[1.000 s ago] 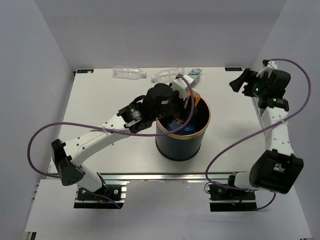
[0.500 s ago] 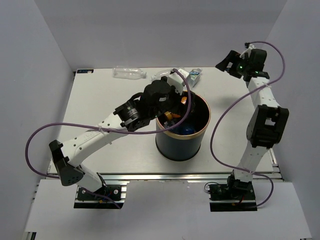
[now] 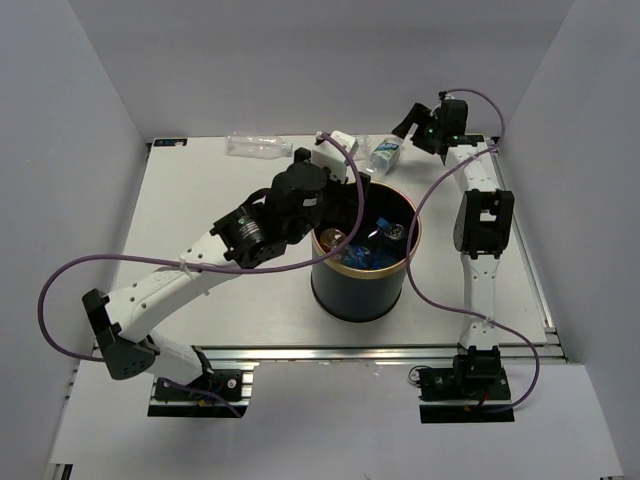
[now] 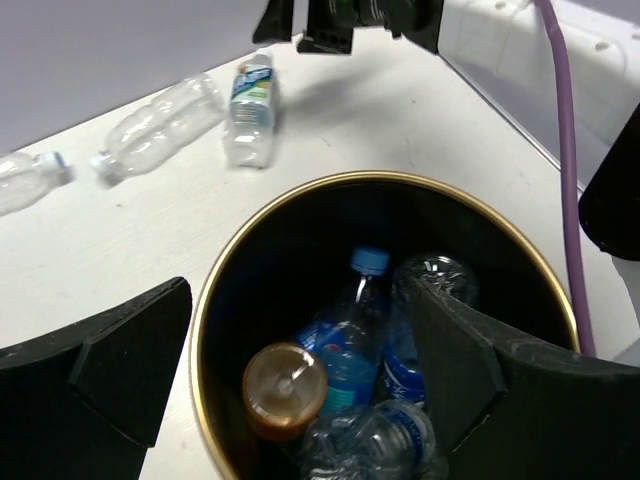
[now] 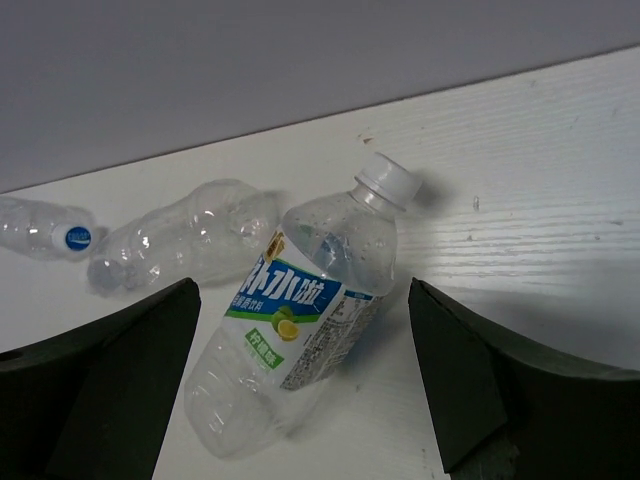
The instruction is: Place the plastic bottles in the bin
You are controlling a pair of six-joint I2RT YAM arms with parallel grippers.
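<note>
On my left, my left claw hung over the bin with its fingers apart and nothing between them. Over the last second that arm had drawn back toward the bin's left rim, so the inside, which my wrist had mostly covered, lay open to view. In it I could see the short orange bottle with its round top facing up, against a blue-label bottle, and at least two clear ones piled around them, so I judged that part of the job settled. Behind the bin, along the far edge of the table, three bottles were not yet in: a blue-capped clear bottle farthest left, a crinkly clear bottle near it, and the green-white label bottle lying on its side just beside that. The bigger change was on my right. A second before, my right claw had been out by the table's right edge. It had since swung across to the back, where it hovered spread wide over the green-white label bottle, a finger on either side, not touching it as far as I could tell. I took that to mean the green-white one was next to be grasped and carried to the bin.
</note>
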